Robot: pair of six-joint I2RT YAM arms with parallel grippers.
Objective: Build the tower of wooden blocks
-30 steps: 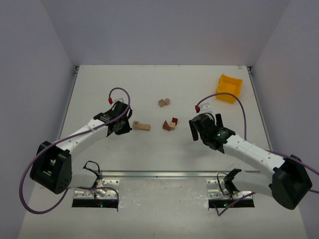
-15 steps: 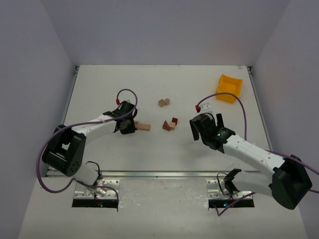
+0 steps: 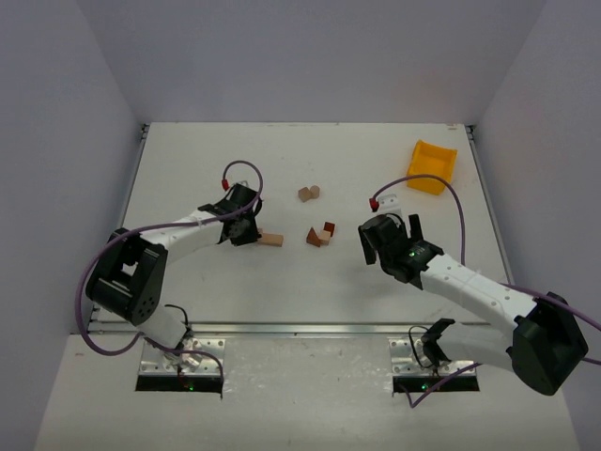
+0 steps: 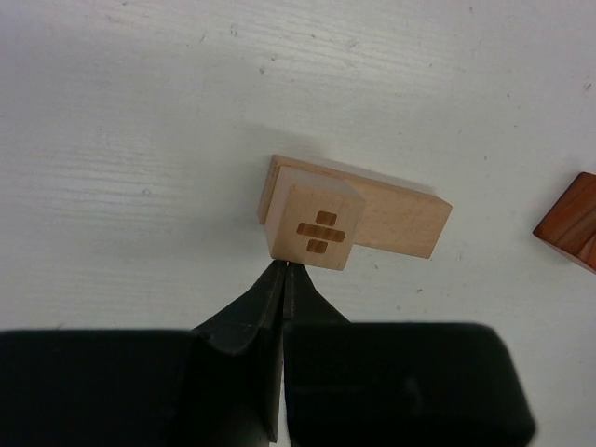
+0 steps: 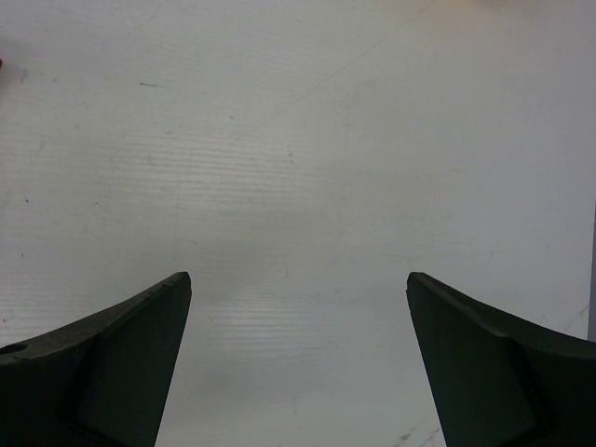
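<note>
1. The pale tan wooden cube (image 4: 315, 226) on the bar's left end: smooth, matt sanded wood with a darker burnt-in mark.
2. The flat pale wooden bar (image 4: 400, 220): matt, fine-grained.
3. The reddish-brown wooden block (image 4: 573, 222) right of the bar: streaked grain, slight sheen.
4. The white table (image 4: 140, 140) under the bar: matt, faintly ridged, speckled.

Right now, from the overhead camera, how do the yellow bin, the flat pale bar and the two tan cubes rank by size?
1. yellow bin
2. flat pale bar
3. left tan cube and right tan cube: they look alike, so I won't rank them.

cube (image 4: 317, 228): pale tan, brown cross-mark | block (image 4: 570, 222): reddish-brown | bin (image 3: 432, 167): yellow, seemingly plain
</note>
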